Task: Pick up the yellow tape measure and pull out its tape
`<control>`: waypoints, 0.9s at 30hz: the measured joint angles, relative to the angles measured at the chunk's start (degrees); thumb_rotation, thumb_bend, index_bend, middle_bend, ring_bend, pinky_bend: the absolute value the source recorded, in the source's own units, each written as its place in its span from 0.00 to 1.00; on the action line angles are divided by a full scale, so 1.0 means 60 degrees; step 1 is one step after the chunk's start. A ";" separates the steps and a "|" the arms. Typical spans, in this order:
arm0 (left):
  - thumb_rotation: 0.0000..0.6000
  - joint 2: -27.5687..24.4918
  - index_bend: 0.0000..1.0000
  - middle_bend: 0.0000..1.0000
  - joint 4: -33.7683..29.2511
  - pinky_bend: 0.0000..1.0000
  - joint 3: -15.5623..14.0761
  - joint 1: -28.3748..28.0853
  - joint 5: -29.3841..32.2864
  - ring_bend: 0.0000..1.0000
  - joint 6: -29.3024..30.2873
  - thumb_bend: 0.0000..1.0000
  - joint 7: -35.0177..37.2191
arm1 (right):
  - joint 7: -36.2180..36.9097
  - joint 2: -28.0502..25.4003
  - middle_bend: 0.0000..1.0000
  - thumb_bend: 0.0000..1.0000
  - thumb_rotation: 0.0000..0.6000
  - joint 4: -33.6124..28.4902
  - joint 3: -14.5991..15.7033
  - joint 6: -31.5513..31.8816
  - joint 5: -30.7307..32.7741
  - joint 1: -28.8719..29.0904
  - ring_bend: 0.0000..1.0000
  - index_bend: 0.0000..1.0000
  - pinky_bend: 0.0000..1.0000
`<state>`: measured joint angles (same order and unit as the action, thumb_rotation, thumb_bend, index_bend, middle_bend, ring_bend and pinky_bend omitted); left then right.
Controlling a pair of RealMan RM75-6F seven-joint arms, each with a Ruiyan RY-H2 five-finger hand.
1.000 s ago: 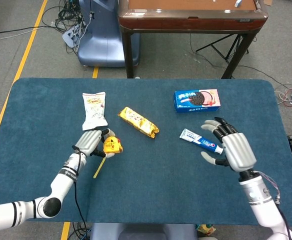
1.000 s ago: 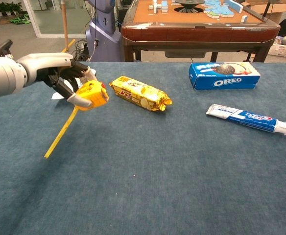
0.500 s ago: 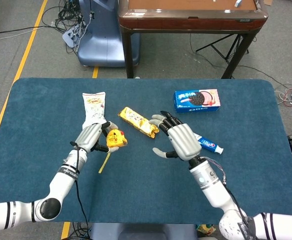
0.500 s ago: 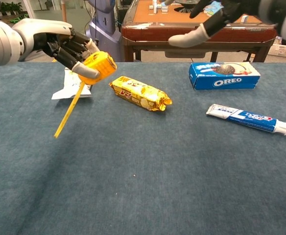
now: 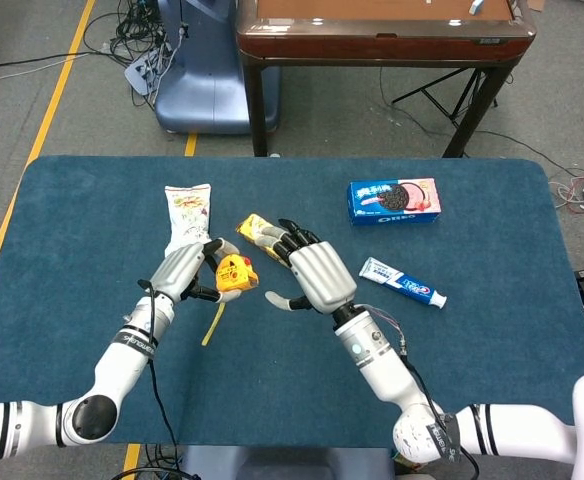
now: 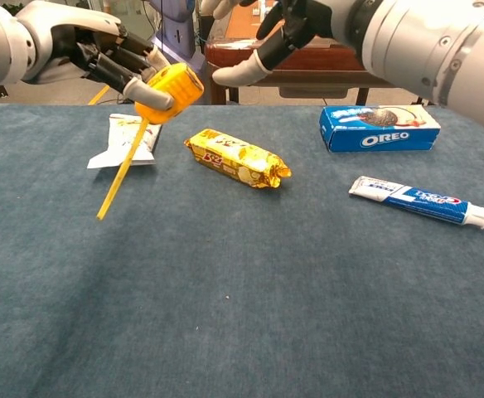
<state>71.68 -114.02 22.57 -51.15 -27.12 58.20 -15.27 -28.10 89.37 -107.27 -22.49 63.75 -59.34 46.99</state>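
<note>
My left hand [image 5: 182, 270] [image 6: 84, 51] grips the yellow tape measure [image 5: 235, 275] [image 6: 169, 93], raised above the blue table. A length of yellow tape [image 6: 123, 170] [image 5: 213, 325] hangs down from the case, its free end loose. My right hand [image 5: 312, 275] [image 6: 287, 33] is open with fingers spread, hovering just right of the tape measure and not touching it.
A yellow snack bar [image 6: 237, 157] lies mid-table, partly hidden by my right hand in the head view. A white snack packet [image 5: 189, 218] lies behind my left hand. An Oreo box [image 5: 394, 200] and a toothpaste tube [image 5: 402, 282] lie to the right.
My right hand has swept left from beside the toothpaste to just beside the tape measure. My left hand has lifted the tape measure higher, the tape still dangling.
</note>
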 measured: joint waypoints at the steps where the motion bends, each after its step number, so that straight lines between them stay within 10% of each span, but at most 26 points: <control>1: 1.00 -0.0008 0.50 0.54 -0.0024 0.19 0.0001 -0.0019 0.0014 0.44 0.0030 0.20 0.0021 | 0.0002 0.0043 0.18 0.30 1.00 0.0051 -0.0003 0.0026 0.0012 0.0037 0.09 0.22 0.21; 27: 1.00 -0.0212 0.49 0.54 -0.0381 0.19 -0.0134 -0.0406 0.0228 0.44 0.0285 0.20 0.0262 | -0.0127 0.0545 0.18 0.30 1.00 0.0569 0.0046 0.0384 0.0423 0.0765 0.09 0.22 0.21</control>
<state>70.41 -116.30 21.76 -53.59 -25.76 59.91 -13.70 -28.86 92.64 -103.86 -22.22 66.06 -56.81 51.58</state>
